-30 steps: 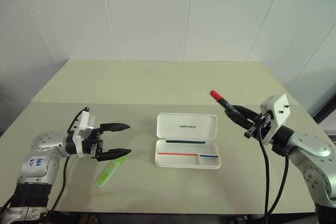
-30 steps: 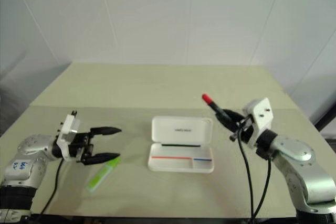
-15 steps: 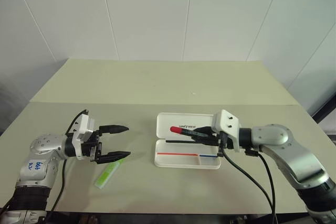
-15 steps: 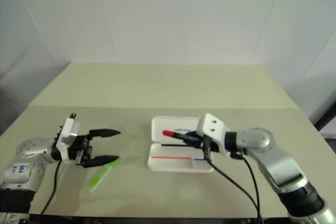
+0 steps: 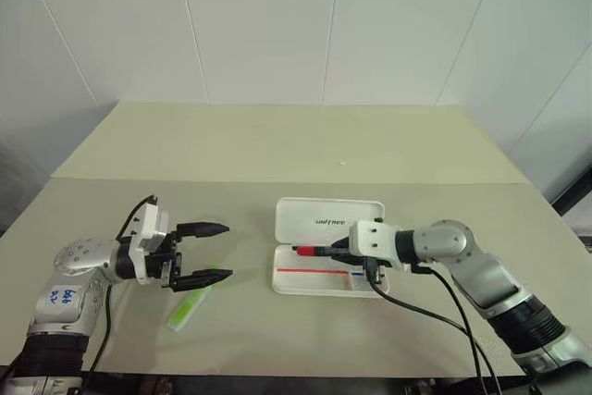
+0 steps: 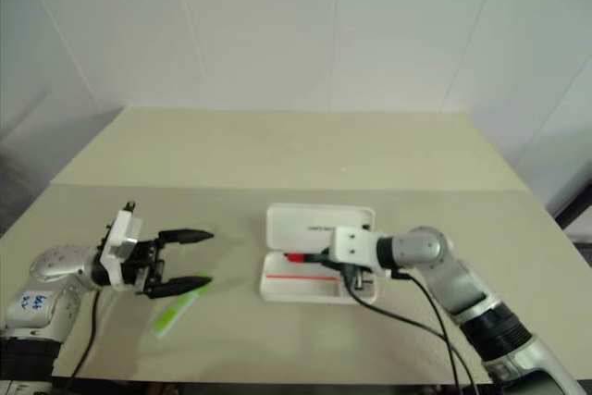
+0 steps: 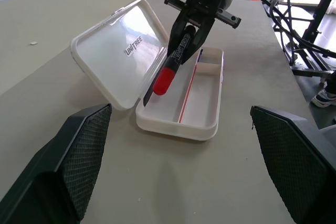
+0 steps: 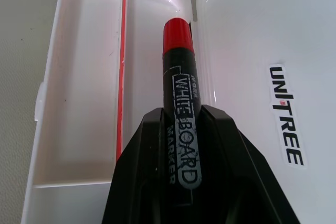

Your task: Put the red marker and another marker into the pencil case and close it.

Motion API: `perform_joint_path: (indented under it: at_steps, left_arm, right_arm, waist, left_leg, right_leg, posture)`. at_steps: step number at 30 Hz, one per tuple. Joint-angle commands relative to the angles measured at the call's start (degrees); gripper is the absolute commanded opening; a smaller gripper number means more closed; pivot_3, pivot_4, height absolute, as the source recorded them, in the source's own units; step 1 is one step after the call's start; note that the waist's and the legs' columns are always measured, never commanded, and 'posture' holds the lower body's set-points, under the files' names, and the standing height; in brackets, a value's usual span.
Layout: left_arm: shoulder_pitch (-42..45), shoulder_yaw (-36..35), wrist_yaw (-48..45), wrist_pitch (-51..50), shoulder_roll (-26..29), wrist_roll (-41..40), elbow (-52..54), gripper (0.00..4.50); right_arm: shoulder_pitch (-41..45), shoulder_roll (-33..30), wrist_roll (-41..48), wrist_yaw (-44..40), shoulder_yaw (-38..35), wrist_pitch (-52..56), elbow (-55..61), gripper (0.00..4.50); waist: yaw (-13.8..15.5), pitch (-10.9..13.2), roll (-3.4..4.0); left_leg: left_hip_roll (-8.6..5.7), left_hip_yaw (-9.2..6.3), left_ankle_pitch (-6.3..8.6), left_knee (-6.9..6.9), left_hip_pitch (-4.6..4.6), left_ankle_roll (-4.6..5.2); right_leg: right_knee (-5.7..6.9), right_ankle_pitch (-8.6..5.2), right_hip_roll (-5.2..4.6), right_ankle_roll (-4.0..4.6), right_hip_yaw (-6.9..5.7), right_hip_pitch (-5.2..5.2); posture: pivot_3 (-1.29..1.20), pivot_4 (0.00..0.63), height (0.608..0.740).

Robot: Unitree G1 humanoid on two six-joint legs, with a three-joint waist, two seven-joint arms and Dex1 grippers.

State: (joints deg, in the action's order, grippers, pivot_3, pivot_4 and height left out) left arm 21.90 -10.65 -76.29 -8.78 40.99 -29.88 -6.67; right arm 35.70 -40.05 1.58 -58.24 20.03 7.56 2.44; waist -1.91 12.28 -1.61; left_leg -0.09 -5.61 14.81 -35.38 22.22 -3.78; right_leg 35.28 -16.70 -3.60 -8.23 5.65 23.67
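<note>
**Red marker being held over the open pencil case**

The red marker [image 8: 180,103] is being gripped by its black barrel in the right claw [image 5: 344,251], whose fingers [image 8: 226,150] are being kept narrow around it. The marker is being held low over the tray of the pencil case [image 5: 326,282], its red cap pointing toward 9 o'clock, along the hinge side of the tray. The case is lying open near the middle of the counter [image 5: 277,150], its lid [image 5: 328,219] being propped up at the 12 o'clock side.

The left claw [image 5: 211,251] is being held wide with nothing in it, toward 9 o'clock of the case and well apart from it. The lime-green highlighter [image 5: 190,305] is lying on the counter under the claw's lower finger [image 5: 205,276].
</note>
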Motion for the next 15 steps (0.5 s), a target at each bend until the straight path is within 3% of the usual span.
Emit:
perform_joint_path:
  at_steps: [1,3,12,15]
  left_arm:
    - [-0.35,-0.83,0.22,0.04,0.0,-1.49,2.33,4.5]
    - [-0.2,-0.7,0.25,-0.04,-0.21,-1.49,2.4,4.5]
    - [0.43,-0.2,0.43,-0.63,-1.01,-1.37,3.08,4.5]
    - [0.43,-0.05,0.64,-0.79,-1.34,-1.37,3.56,4.5]
  right_arm:
    - [-0.11,0.6,-0.55,0.42,-1.69,-1.87,0.44,1.39]
    - [-0.63,0.57,-0.94,0.5,-1.89,-2.52,0.2,1.39]
    - [-1.56,1.13,1.13,0.39,-4.03,-1.21,3.17,4.46]
    - [-1.98,1.44,2.67,0.06,-5.28,0.05,4.79,4.46]
  waist:
    - [-0.01,0.0,0.0]
    - [0.08,0.0,0.0]
    - [0.07,0.0,0.0]
    - [0.09,0.0,0.0]
  left_leg:
    - [0.0,0.0,0.0,0.0,0.0,0.0]
    - [0.0,0.0,0.0,-0.04,0.0,0.0]
    - [-0.02,-0.01,0.0,-0.28,-0.01,0.0]
    - [-0.02,-0.01,0.0,-0.32,-0.01,0.0]
  right_leg:
    - [0.03,0.0,0.0,0.0,0.0,0.01]
    - [0.06,0.0,0.0,0.01,0.0,0.0]
    - [0.27,0.0,0.02,0.01,0.01,-0.01]
    - [0.29,0.0,0.02,0.01,0.01,-0.02]
  posture:
    - [0.0,0.15,0.74]
    - [0.0,0.15,0.74]
    - [0.0,0.15,0.74]
    - [0.0,0.15,0.74]
